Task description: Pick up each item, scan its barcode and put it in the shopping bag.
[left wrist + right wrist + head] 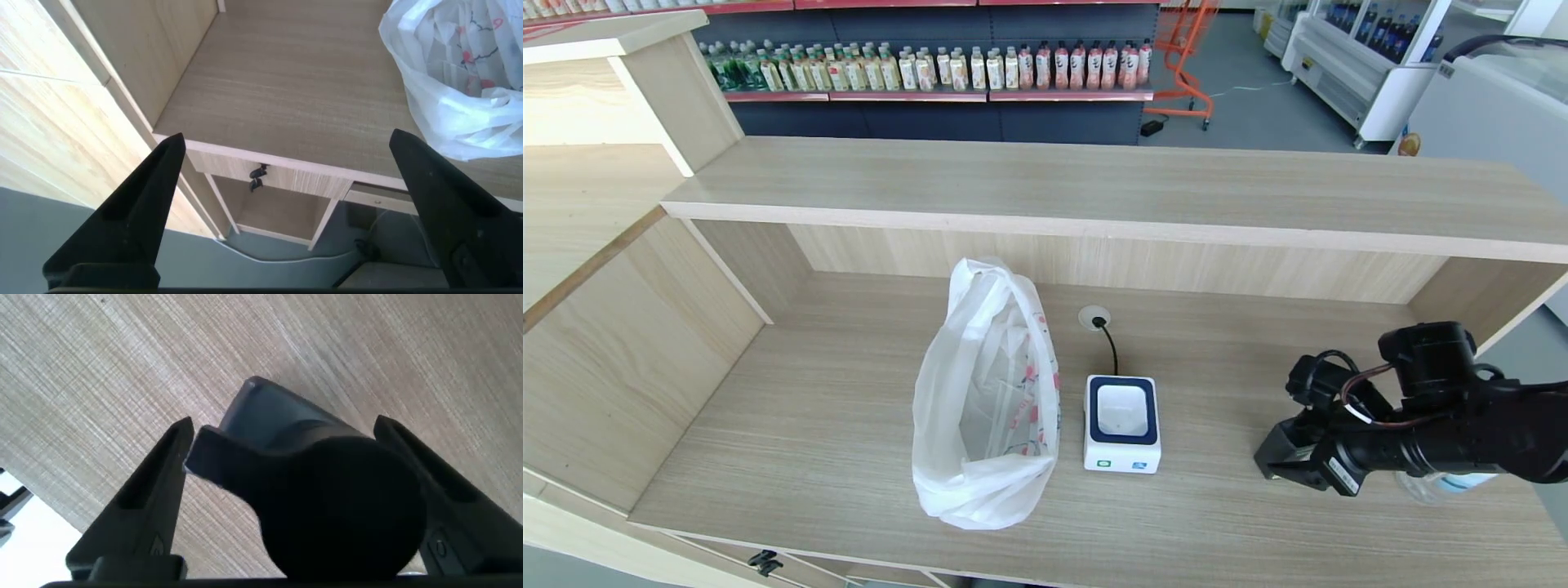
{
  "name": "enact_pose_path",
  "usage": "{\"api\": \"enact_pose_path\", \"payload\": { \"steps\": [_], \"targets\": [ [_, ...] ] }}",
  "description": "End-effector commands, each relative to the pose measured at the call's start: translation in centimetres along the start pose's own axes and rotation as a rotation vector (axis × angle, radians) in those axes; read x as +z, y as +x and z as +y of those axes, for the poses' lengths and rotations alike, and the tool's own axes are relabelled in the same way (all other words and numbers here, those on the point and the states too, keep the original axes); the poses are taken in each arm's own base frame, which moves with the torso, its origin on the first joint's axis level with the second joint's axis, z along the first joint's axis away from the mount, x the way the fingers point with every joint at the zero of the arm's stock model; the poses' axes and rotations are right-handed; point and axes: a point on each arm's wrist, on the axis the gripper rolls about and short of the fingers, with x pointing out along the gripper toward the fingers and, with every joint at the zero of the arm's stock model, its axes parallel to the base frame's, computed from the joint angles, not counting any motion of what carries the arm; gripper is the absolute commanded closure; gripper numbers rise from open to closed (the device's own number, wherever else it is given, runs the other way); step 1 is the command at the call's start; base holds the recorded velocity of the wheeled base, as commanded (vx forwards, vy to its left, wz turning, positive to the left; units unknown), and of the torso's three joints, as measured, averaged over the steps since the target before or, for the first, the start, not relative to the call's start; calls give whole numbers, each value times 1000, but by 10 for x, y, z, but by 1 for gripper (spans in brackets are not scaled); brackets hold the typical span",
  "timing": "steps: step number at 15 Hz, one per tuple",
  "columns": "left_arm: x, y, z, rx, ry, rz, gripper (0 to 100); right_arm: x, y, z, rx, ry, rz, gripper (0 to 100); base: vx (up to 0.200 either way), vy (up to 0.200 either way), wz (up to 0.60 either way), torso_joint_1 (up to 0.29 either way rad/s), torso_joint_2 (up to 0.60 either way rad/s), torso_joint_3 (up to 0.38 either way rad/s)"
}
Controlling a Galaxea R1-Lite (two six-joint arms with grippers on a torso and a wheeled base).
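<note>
The left jaws (288, 139) are released, spread wide with nothing between them, hanging just off the front edge of the counter (809, 425), near the drawer lock (258, 176) with its key. The right jaws (284, 429) point down at a slant at the counter with a dark rounded item (327, 498) between them, its far end a grey-blue block; whether they press on it or merely straddle it, I cannot tell. In the head view a clear container (1445, 483) with a pale blue band peeks out from under the right arm, at the counter's right end near the front. The white plastic shopping bag (984, 408) stands open at mid-counter, and just beside it on its right sits 1 white scanner (1121, 422) with a dark blue frame, its black cable (1109, 343) running to a grommet behind it. Across the aisle, a shelf (931, 95) holds a row of bottles.
</note>
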Motion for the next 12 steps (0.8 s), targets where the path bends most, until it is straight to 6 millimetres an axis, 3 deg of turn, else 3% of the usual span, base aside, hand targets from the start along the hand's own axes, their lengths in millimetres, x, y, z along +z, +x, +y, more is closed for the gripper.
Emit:
{"api": "enact_pose_path", "payload": {
  "steps": [1, 4, 7, 10, 11, 12],
  "targets": [
    [0, 0, 0, 1, 0, 0, 0, -3, 7, 1, 21, 3, 6, 100, 0, 0, 0, 0, 0, 0],
    [0, 0, 0, 1, 0, 0, 0, -2, 4, 2, 9, -10, -41, 100, 0, 0, 0, 0, 0, 0],
    [0, 0, 0, 1, 0, 0, 0, 7, -17, -3, -59, -22, -106, 100, 0, 0, 0, 0, 0, 0],
    [0, 0, 0, 1, 0, 0, 0, 15, -83, -1, -238, -52, -245, 100, 0, 0, 0, 0, 0, 0],
    [0, 0, 0, 1, 0, 0, 0, 12, -97, 5, -274, -63, -270, 100, 0, 0, 0, 0, 0, 0],
    [0, 0, 0, 1, 0, 0, 0, 1, -118, 23, -338, -115, -317, 100, 0, 0, 0, 0, 0, 0]
  ]
}}
